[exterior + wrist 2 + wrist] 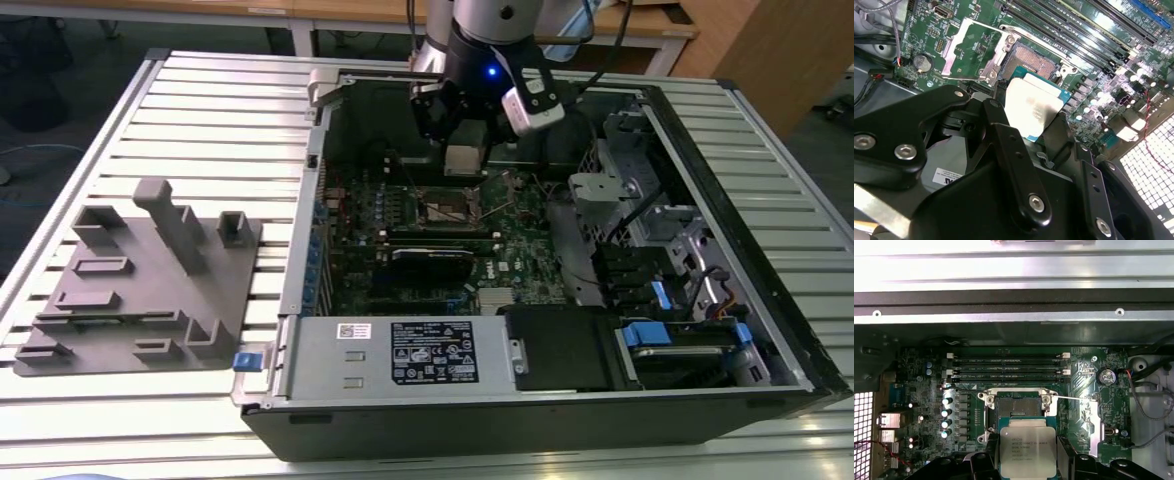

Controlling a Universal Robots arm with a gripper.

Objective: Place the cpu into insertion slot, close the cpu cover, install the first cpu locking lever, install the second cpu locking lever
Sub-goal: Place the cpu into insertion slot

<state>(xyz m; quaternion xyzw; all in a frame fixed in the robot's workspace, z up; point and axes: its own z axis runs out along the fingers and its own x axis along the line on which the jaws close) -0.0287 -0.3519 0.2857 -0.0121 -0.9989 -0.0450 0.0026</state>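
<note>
My gripper hangs inside the open computer case, shut on the cpu. In both wrist views the cpu is a flat square chip with a silvery top, clamped by its edges between the black fingers. It hovers just above and beside the insertion slot, apart from it. The slot's dark centre lies bare. The cpu cover is swung open next to the slot. A thin wire locking lever stands released beside the socket.
The green motherboard fills the case floor. Long memory slots run past the socket. A black card, a power supply box and drive bays crowd the case. A grey fixture block sits at the exterior view's left.
</note>
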